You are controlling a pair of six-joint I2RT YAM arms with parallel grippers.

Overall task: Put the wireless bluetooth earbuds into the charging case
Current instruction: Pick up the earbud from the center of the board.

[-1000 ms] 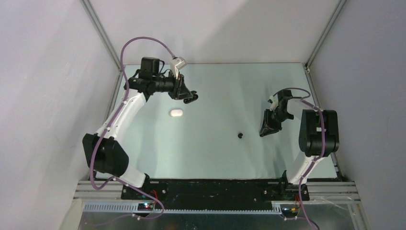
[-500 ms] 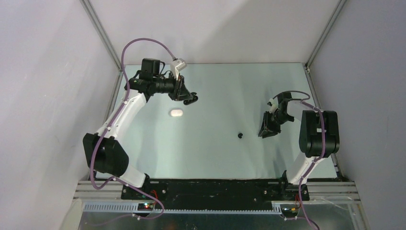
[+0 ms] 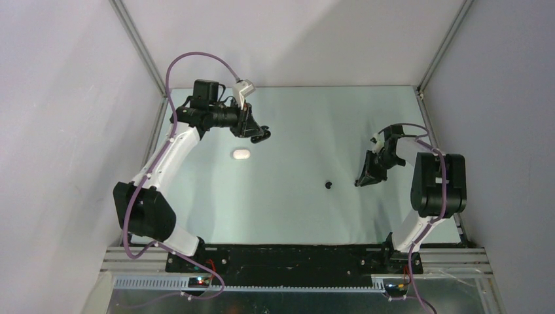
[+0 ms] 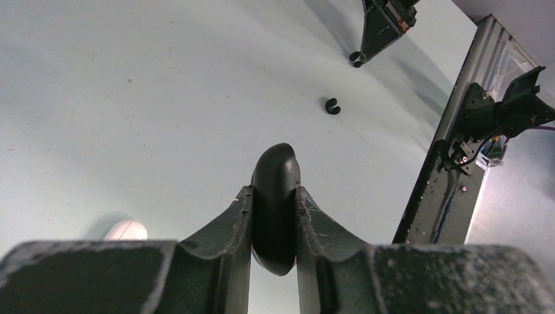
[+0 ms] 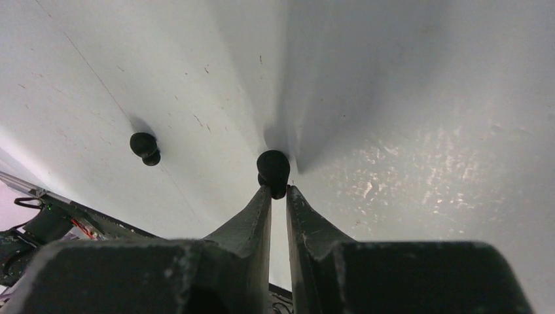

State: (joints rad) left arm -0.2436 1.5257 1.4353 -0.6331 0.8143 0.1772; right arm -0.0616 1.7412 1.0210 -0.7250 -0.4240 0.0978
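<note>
Now the right gripper (image 5: pixel 278 191) has nipped shut on a tiny rounded black earbud (image 5: pixel 273 165), ready for the black pill-shaped plastic case (image 4: pixel 275 170) clamped by the left gripper (image 4: pixel 274 193).

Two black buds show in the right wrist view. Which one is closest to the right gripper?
The black earbud sitting at the tips of the right gripper, caught between its fingers. The other black earbud lies apart, well clear of them.

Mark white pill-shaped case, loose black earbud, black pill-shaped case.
white pill-shaped case (image 3: pixel 241 154): top view, top face
loose black earbud (image 3: pixel 329 185): top view, its middle
black pill-shaped case (image 4: pixel 275 190): left wrist view, rounded edge
</note>
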